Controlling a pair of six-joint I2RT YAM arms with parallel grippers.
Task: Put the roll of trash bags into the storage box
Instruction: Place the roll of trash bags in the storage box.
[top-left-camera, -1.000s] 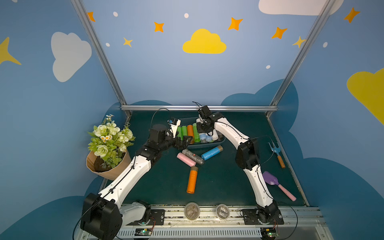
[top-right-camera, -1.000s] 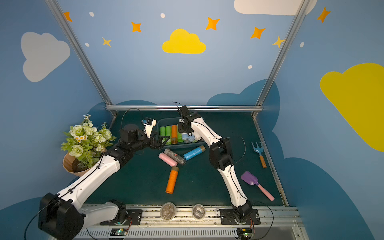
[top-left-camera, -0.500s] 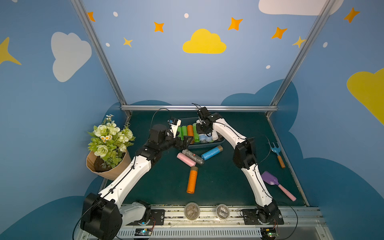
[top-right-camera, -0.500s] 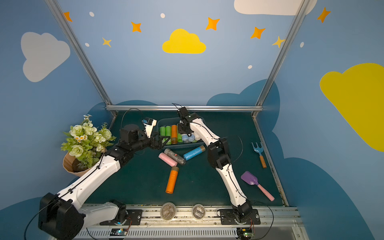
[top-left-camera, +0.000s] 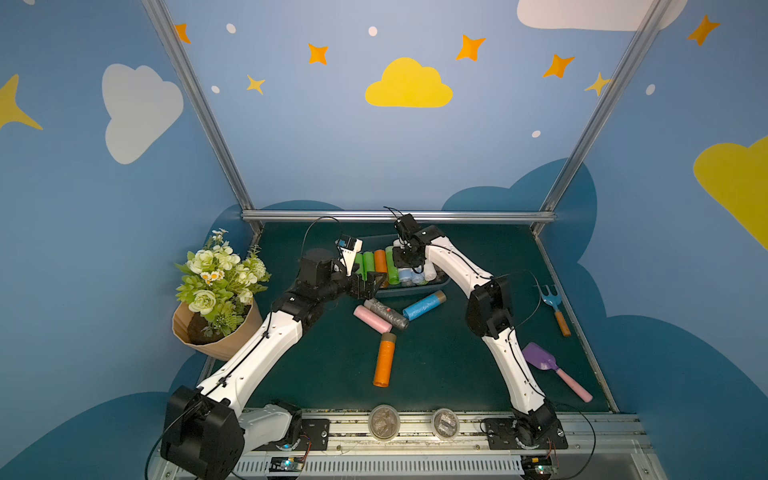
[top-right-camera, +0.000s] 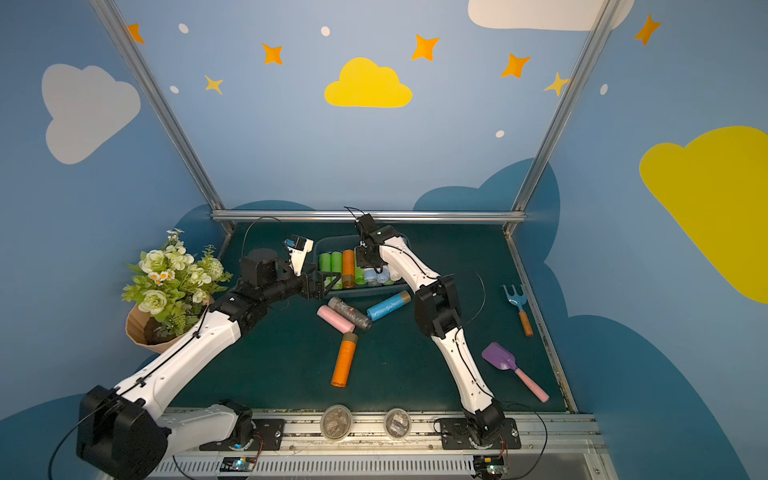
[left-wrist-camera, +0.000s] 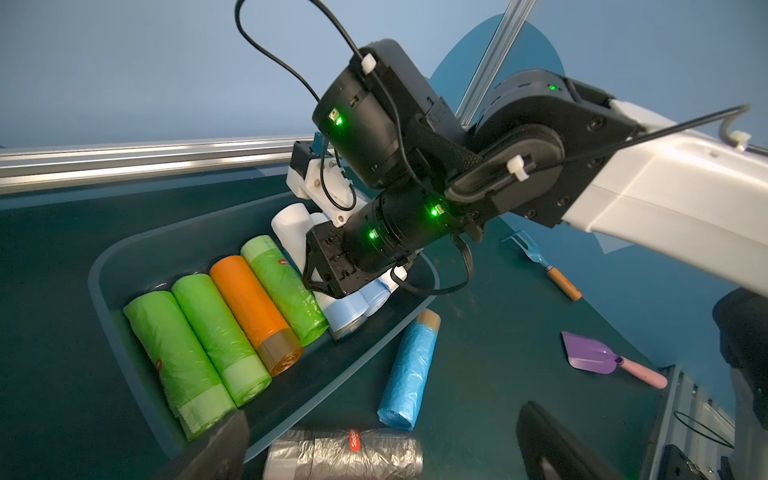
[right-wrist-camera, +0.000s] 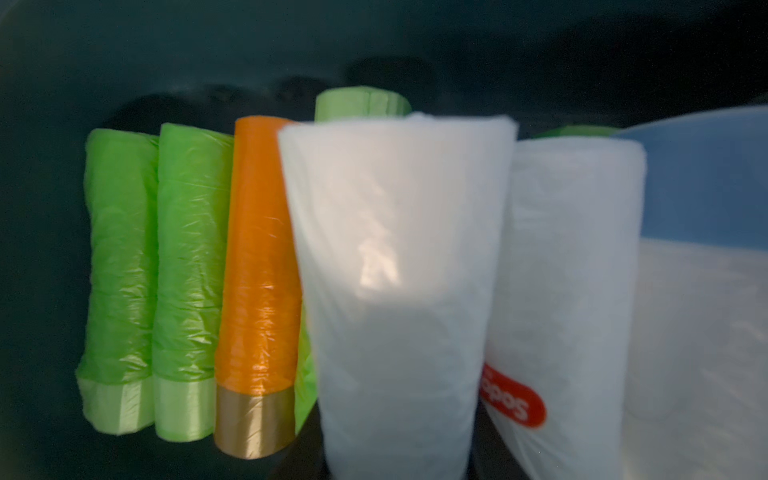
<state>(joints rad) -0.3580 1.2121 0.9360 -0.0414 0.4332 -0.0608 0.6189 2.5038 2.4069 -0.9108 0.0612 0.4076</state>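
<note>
- Presently the right gripper is down inside the box, which lies at the middle of the tabletop's far edge.
- Its wrist view is filled by a white roll dead centre, with dark slivers either side at its base. I judge the gripper clenched on that roll, though its fingers are mostly hidden.
- The roll is held lengthwise, parallel to those already packed, so it can join the row rather than lie across it.
- Packed from the box's left end are two green rolls, an orange roll and another green one. Next come pale-blue rolls and a second white roll.
- The held roll overlaps a green one, so it seems raised above the row, not yet seated.
- The left gripper is spread wide and empty at the box's near-left corner, over a grey roll. It is probably lined up for the next pick.
- Loose in the tabletop's middle, just off the box's near wall, lie the grey roll, a pink roll and a blue roll. A loose orange roll lies nearer the near edge.
- Letting go looks like the step in hand. Little bare floor shows in the box's right half, so the roll may settle on top of others.
</note>
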